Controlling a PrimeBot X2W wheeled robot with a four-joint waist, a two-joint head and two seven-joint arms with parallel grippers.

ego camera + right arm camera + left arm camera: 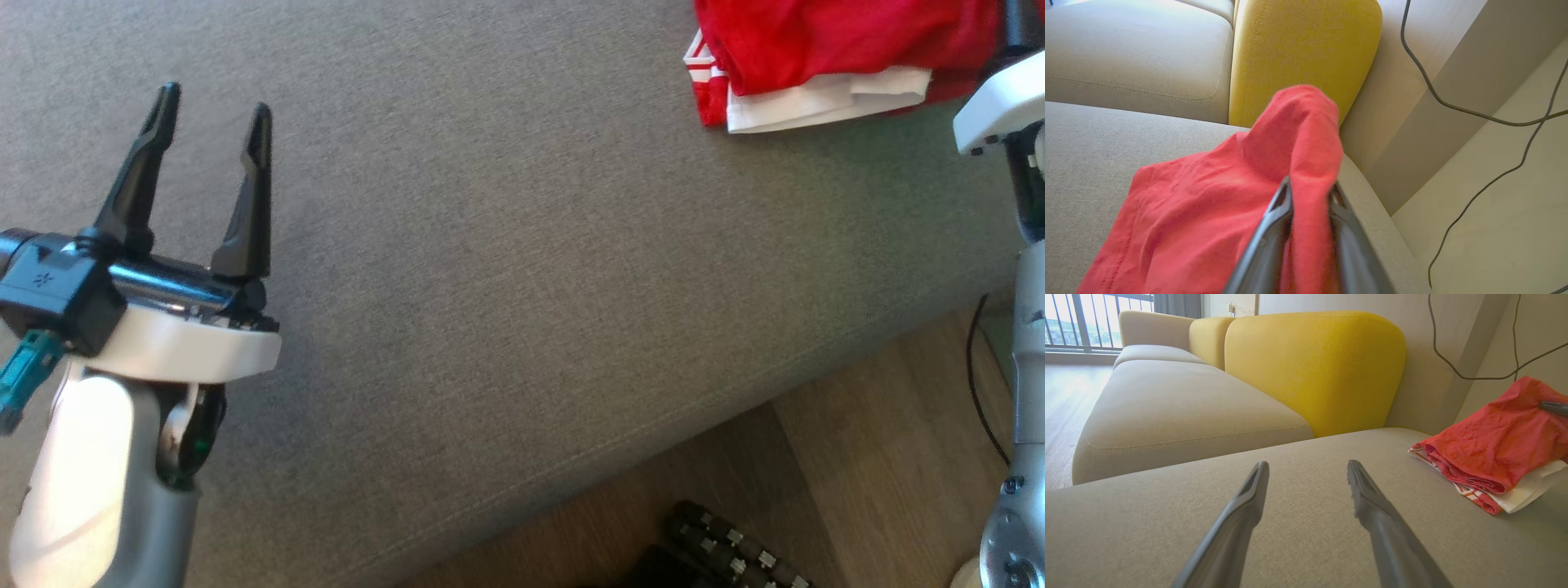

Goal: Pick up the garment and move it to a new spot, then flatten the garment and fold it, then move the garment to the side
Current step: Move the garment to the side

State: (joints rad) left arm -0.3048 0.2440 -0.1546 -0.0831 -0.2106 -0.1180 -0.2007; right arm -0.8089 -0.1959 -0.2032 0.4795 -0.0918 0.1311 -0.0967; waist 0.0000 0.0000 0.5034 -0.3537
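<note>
The garment (816,37) is a red piece with white trim, bunched at the far right of the grey sofa seat (506,245). In the right wrist view my right gripper (1310,188) is shut on a raised fold of the red garment (1208,204), which drapes down to the left over the seat. My left gripper (214,106) hangs open over the seat at the left, well apart from the cloth, with nothing between its fingers. The left wrist view shows my left gripper (1307,465) low over the cushion, the garment (1494,445) off to its right.
A yellow back cushion (1310,367) stands behind the seat, near the garment. Dark cables (1453,106) hang on the wall beside the sofa's end. The seat's front edge (653,441) drops to wooden floor (882,457), where a black part of my base (727,547) shows.
</note>
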